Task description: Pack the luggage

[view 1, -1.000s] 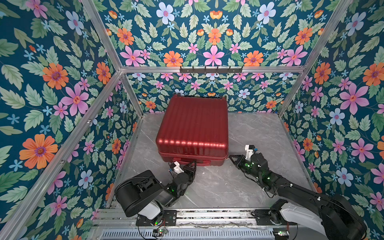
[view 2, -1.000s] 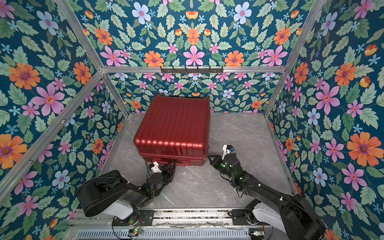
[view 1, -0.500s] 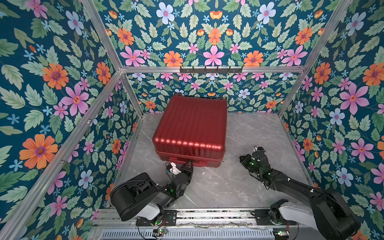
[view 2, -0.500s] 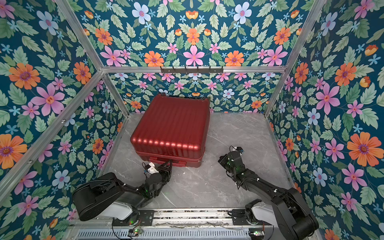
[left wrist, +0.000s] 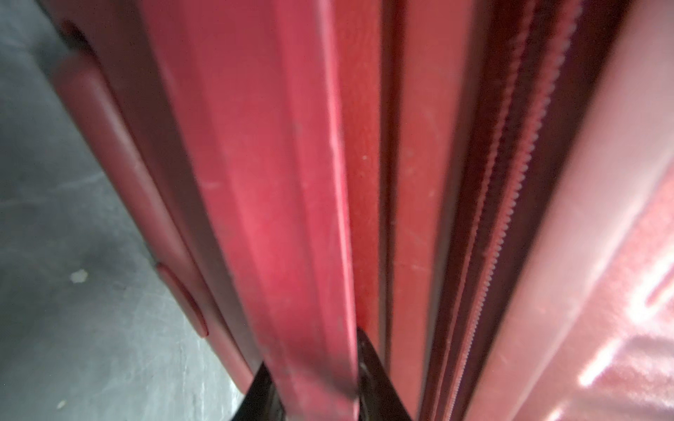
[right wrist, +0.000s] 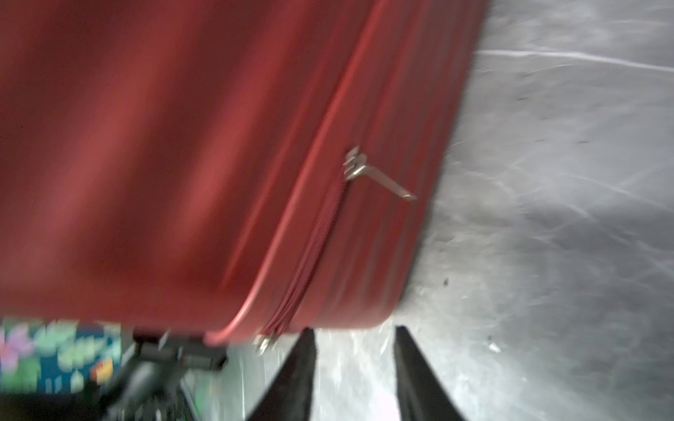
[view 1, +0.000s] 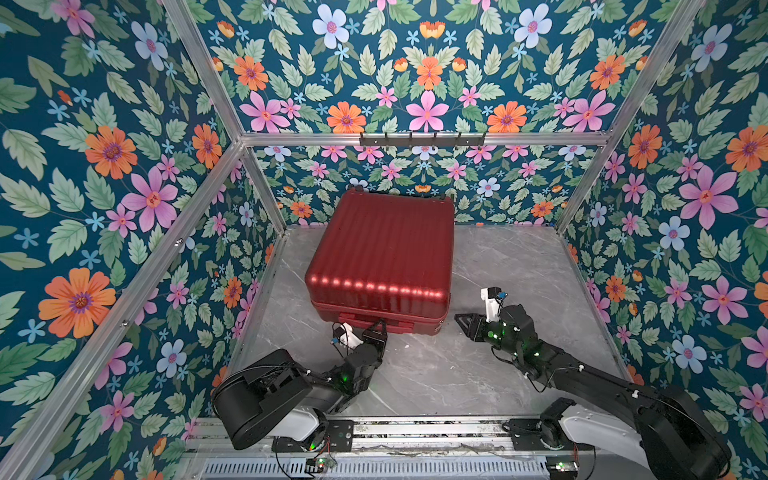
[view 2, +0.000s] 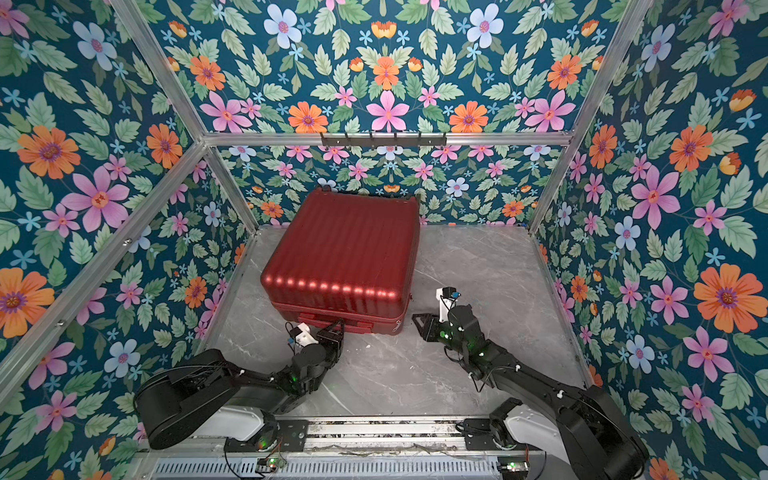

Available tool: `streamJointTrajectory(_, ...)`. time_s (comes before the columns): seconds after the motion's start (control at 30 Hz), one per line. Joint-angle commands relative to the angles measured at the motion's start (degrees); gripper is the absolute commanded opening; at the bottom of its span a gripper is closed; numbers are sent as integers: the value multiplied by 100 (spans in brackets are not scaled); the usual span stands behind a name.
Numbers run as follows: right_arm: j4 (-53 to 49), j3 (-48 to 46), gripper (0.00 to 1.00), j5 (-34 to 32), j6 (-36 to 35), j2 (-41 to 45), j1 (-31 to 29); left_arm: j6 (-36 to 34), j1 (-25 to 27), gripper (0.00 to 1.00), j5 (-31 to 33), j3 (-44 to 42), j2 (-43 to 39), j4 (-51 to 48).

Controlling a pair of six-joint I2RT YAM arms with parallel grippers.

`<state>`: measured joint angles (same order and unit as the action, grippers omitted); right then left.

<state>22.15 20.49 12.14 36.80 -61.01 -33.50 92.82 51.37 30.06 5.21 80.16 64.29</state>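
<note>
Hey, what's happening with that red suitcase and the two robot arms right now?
A closed dark-red hard-shell suitcase lies flat on the marble table. The left gripper is clamped on its carry handle at the near edge. The right gripper is open just off the suitcase's near right corner, holding nothing, with a metal zipper pull in front of it.

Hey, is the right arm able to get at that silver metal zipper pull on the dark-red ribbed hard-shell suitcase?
Probably yes. The right gripper is open and empty beside the suitcase corner, and nothing but bare grey marble tabletop lies between it and the zipper pull.
</note>
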Motion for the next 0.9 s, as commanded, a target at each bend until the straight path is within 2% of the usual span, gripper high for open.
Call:
streamJointTrajectory(0.0,106,-344,47,251,-842,274,-34,-1037,-13,0,312,1,-32,-347)
streamJointTrajectory(0.07,451,-628,49,474,-1220,520,-62,-1035,-13,0,325,-25,-50,-347)
streamJointTrajectory(0.2,711,-804,51,450,-1997,759,-227,-1045,-13,0,342,-33,-53,-356)
streamJointTrajectory(0.4,993,-463,52,725,-2683,171,-228,-1053,-11,0,342,-21,32,-256)
streamJointTrajectory(0.63,1743,-41,49,951,-2742,-960,-228,-1055,-22,0,313,-22,75,-152)
streamJointTrajectory(0.87,1979,112,45,942,-2607,-1274,-228,-1060,-22,0,256,21,105,-154)
